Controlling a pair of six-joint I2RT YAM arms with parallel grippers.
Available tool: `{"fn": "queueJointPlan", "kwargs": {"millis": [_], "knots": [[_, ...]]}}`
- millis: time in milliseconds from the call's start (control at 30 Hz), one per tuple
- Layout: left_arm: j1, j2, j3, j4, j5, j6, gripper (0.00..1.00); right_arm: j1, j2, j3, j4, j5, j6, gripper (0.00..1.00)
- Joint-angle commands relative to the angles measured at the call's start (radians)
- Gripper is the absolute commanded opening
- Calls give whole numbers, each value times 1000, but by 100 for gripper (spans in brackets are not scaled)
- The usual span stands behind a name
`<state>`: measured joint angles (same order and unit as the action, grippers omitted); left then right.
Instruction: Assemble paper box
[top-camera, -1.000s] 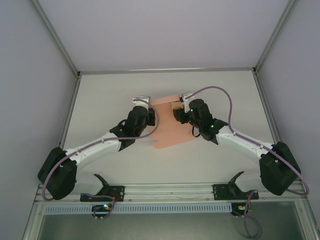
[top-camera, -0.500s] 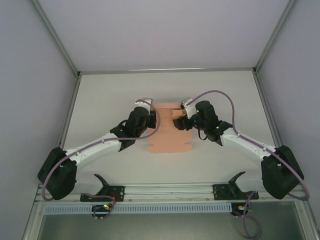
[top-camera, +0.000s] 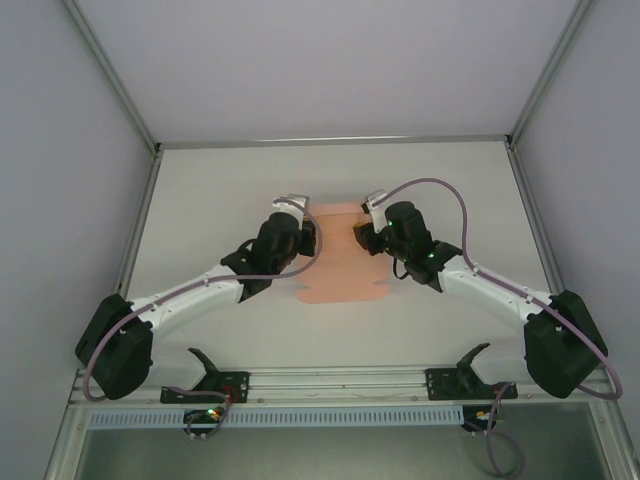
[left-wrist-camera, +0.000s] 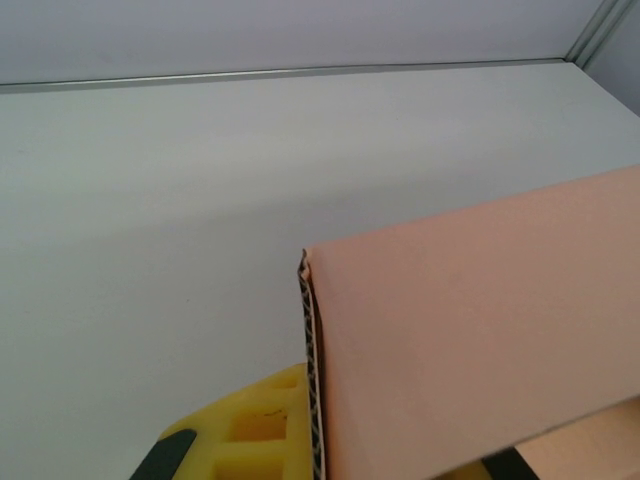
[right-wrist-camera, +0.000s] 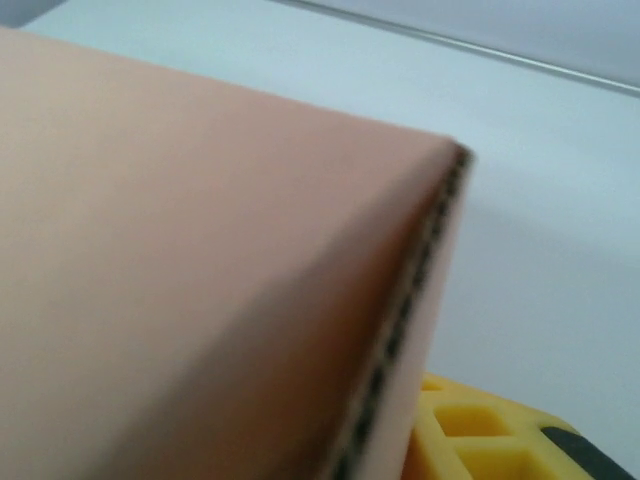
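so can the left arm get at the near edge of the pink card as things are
Probably: the near edge of the paper box lies bare, nothing over it. But the left gripper looks to have its jaws closed on a far flap, so it must let go first.

Two arms, white links, black joints.
Left arm (top-camera: 190, 293) and right arm (top-camera: 495, 288): white shells, bulky black base housings (top-camera: 115, 350), black wrist blocks. A grey-purple cable (top-camera: 440, 186) loops along each. Small green lights (top-camera: 430, 254) on right wrist. Left gripper (top-camera: 306, 232) and right gripper (top-camera: 360, 237) black; finger pads (left-wrist-camera: 250, 440) yellow, moulded with square recesses, black trim.
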<state>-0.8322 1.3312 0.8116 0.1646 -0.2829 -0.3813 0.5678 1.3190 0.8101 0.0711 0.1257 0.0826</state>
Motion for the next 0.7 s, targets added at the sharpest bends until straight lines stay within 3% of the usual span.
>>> {"fn": "queueJointPlan", "kwargs": {"millis": [0,167,267,400,500,667], "knots": [[-16,-4,46,24,-13,-1,0,9,0,35,-97,350,69,41],[-24,9,60,10,-23,-4,0,12,-8,12,-114,564,205,44],[-30,9,61,12,-26,-7,0,12,-5,7,-109,629,244,39],[-36,12,65,17,-17,-10,0,11,9,24,-118,692,276,39],[-39,21,67,21,-13,-13,0,11,20,31,-87,649,234,44],[-41,33,72,15,-22,-19,0,13,-6,-2,-7,381,126,59]]}}
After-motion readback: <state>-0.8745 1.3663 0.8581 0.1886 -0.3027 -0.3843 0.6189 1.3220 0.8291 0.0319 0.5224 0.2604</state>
